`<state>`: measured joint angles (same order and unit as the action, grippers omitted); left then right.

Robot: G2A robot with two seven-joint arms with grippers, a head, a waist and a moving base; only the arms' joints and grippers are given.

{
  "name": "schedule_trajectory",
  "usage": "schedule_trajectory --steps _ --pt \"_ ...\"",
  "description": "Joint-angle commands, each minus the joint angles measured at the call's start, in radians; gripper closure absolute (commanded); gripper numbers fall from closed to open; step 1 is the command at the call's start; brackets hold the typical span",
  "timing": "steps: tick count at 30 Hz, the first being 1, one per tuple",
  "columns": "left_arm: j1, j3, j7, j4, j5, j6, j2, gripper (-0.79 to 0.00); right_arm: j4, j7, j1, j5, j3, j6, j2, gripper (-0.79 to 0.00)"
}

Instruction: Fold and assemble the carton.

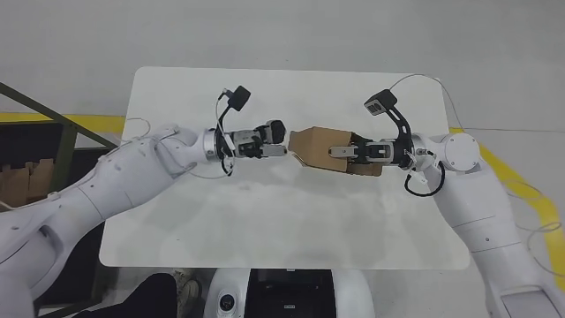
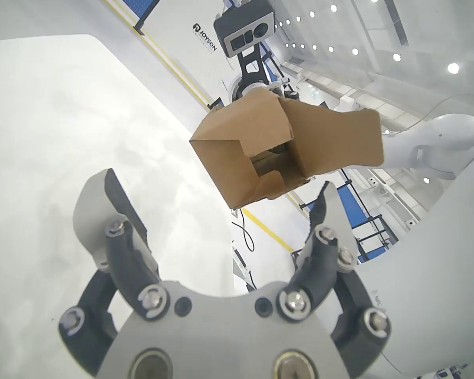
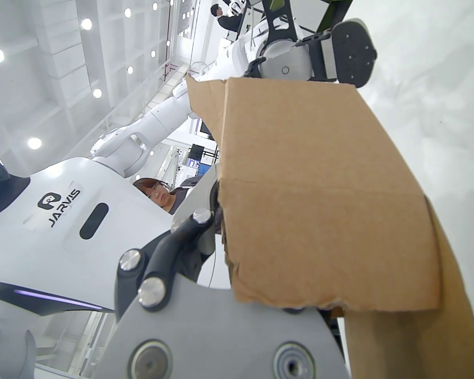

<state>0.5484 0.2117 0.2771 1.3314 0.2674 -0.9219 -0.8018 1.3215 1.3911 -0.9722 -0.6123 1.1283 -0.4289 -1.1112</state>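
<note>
Carton (image 2: pixel 237 136) brown, partly folded, end flaps open.

White table (image 1: pixel 282 221), grey floor (image 1: pixel 265 18), ceiling spotlights (image 2: pixel 453 68)

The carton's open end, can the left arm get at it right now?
Probably yes. The left gripper is open and faces the open end of the carton, with nothing between them. The right gripper holds the carton by its far side, clear of that end.
</note>
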Motion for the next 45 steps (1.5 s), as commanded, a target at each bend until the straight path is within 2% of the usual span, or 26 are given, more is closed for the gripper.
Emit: schedule_trajectory --steps 1,14,35,45 --pt "0.007 0.005 0.029 0.004 0.009 0.007 -0.005 -0.785 0.0 0.0 0.0 0.0 0.0 0.0 0.0 0.0" --pt "0.052 0.07 0.118 -0.024 0.011 0.025 -0.041 -0.785 0.0 0.0 0.0 0.0 0.0 0.0 0.0 0.0" --pt "0.05 0.141 0.241 -0.042 -0.028 0.134 -0.14 -0.785 0.0 0.0 0.0 0.0 0.0 0.0 0.0 0.0" --pt "0.073 0.184 0.274 -0.058 -0.039 0.129 -0.164 -0.785 0.0 0.0 0.0 0.0 0.0 0.0 0.0 0.0"
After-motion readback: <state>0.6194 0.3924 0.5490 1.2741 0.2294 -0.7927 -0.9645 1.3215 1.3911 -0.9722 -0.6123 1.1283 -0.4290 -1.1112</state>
